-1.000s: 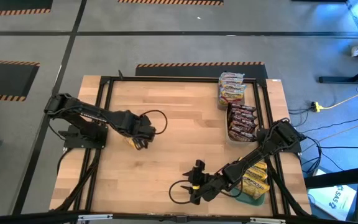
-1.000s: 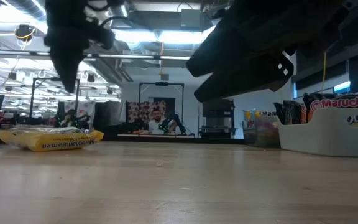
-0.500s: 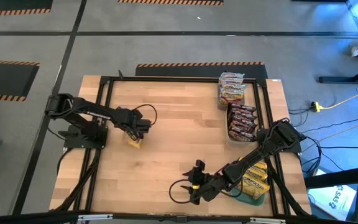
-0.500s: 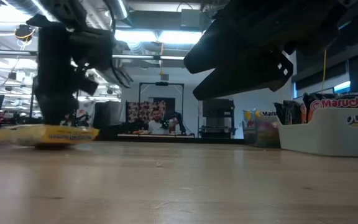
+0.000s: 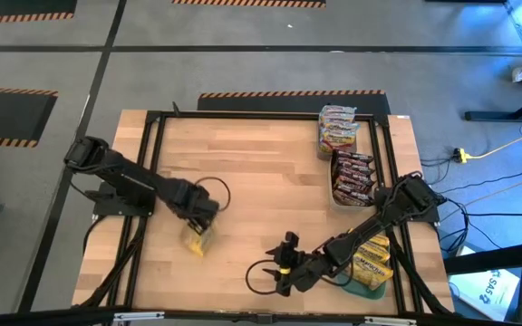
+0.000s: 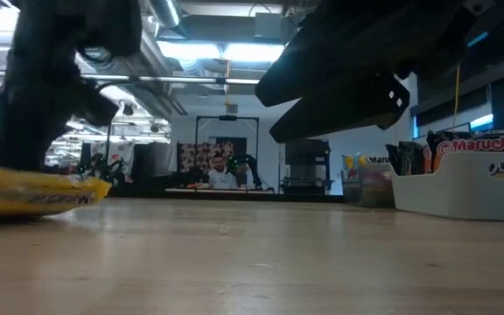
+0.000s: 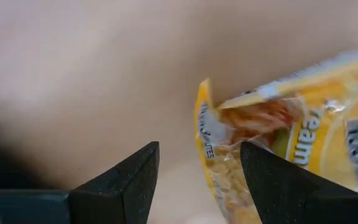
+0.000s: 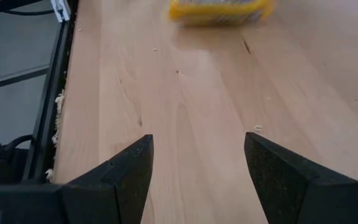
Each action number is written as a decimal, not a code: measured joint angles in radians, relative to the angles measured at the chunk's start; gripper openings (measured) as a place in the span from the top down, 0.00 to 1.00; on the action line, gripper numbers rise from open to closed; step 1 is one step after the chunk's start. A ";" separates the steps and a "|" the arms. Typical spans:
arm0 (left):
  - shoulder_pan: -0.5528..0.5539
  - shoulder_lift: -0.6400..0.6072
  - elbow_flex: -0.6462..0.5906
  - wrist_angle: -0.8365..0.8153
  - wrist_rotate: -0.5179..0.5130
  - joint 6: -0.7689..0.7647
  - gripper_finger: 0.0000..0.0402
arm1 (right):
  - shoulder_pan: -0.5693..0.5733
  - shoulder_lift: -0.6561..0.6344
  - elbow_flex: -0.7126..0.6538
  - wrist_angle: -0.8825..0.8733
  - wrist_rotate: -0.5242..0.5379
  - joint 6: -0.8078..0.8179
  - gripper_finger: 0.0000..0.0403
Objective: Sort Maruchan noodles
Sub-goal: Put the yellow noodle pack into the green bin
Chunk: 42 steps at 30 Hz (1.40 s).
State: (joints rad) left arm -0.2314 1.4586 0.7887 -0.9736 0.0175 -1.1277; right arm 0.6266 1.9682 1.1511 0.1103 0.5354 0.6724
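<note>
One noodle packet (image 5: 197, 240) lies on the table's (image 5: 270, 172) left; others (image 5: 352, 177) line its right edge.

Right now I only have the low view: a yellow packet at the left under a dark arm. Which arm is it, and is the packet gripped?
Observer: The left arm. In its wrist view the left tool stands open, with the yellow packet lying just past its fingers, not clamped.
Operator: And the other arm overhead?
Observer: The right tool hovers open near the front edge of the table, holding nothing.
</note>
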 joint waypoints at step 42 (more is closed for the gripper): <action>-0.561 0.194 0.043 0.736 -0.079 -0.176 0.45 | -0.007 0.000 0.000 0.024 0.048 0.003 0.41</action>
State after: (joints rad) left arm -0.7921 1.6528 0.8322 -0.2377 -0.0616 -1.3033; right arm 0.6193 1.9682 1.1507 0.1339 0.5831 0.6758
